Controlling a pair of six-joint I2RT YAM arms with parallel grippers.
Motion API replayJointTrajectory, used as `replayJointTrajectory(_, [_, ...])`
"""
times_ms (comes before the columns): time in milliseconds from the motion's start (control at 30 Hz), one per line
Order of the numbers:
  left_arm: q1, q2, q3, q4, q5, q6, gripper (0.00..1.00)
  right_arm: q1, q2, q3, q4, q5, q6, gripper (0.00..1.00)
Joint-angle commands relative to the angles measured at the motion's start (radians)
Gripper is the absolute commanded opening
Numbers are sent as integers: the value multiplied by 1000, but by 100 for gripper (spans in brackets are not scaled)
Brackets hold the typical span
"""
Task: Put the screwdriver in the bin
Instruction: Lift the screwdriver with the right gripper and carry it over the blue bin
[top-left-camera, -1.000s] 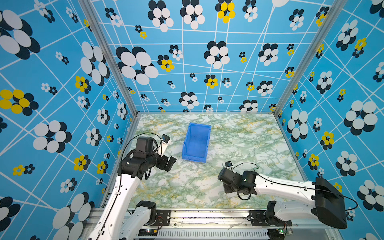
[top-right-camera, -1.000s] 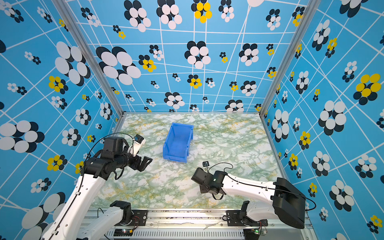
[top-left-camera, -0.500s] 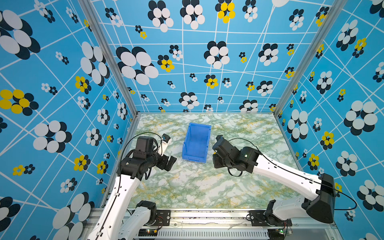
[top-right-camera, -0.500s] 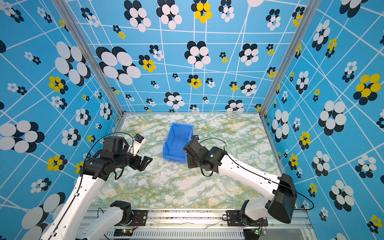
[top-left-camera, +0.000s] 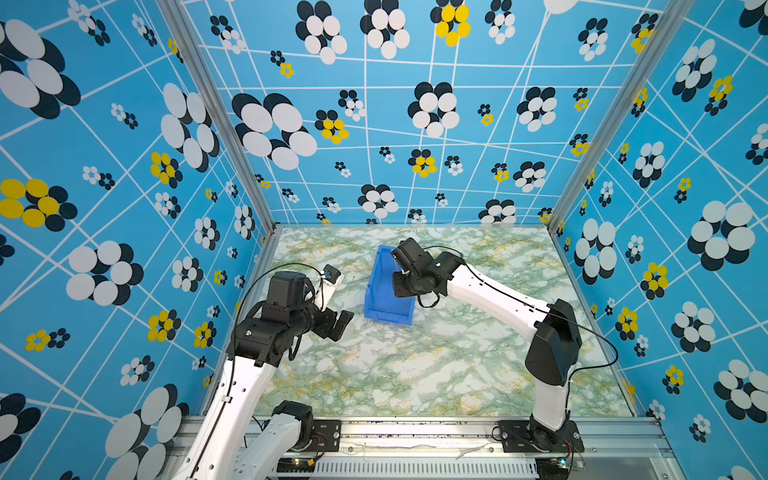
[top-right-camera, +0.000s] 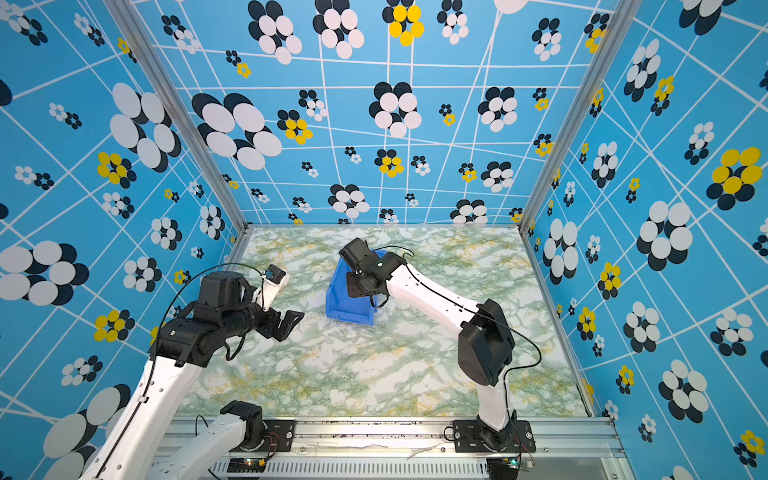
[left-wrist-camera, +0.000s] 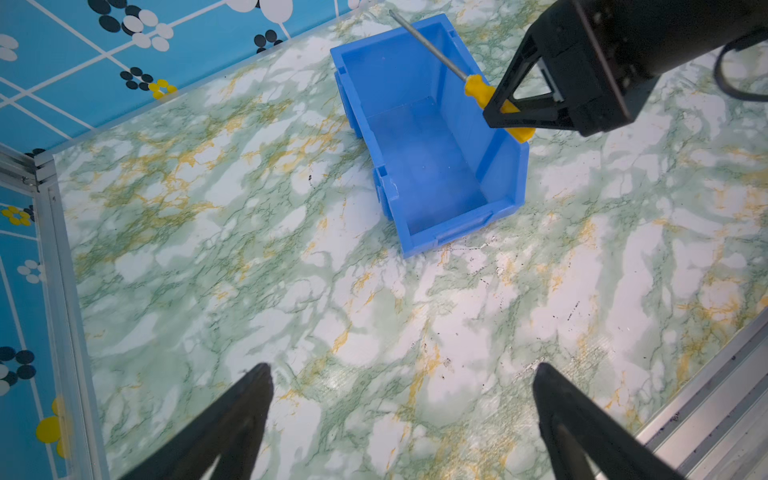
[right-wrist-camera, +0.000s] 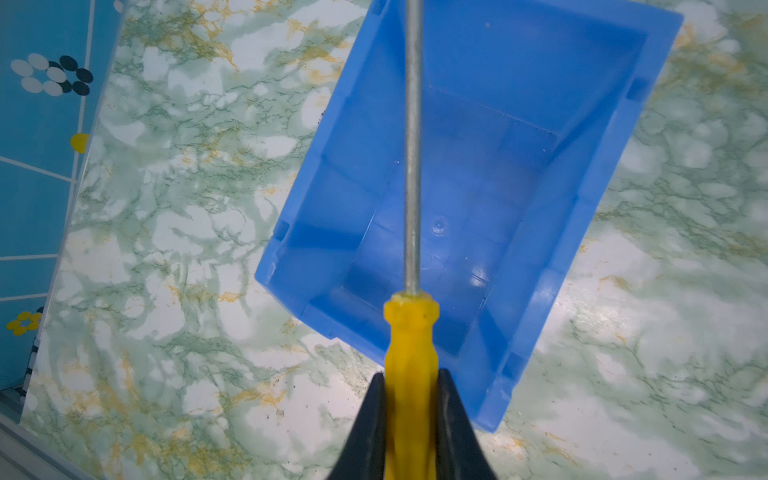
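The right wrist view shows the grip close up: the right gripper has its jaws clamped on the yellow handle of the screwdriver. The grey shaft runs up the centre of the frame over the open inside of the bin, and its tip is cut off by the top edge.

The left wrist view gives the whole tool from the side. In the upper right of that frame the screwdriver is held by the right gripper above the bin, with the handle over a long wall and the shaft tip reaching past the far rim. It is not lying in the bin.

In both top views the right arm's wrist hides the screwdriver; only the bin shows under the right gripper.

The left gripper holds nothing and its jaws stand wide apart. In a top view the left gripper sits at centre left, near the bin's low front corner but not touching it.

The bin stands in the upper middle of the marble table, clear of the patterned walls. Bare surface spreads across the lower half down to the metal rail.

Count: one screwdriver, one bin, two grippers.
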Motion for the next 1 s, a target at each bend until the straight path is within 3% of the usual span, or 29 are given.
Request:
replayJointTrajectory(0, [-9, -15, 50, -26, 26, -14, 99, -8, 51, 43, 10, -27, 4, 14])
replayJointTrajectory(967, [-8, -17, 47, -23, 60, -23, 99, -16, 378, 281, -30, -54, 40, 14])
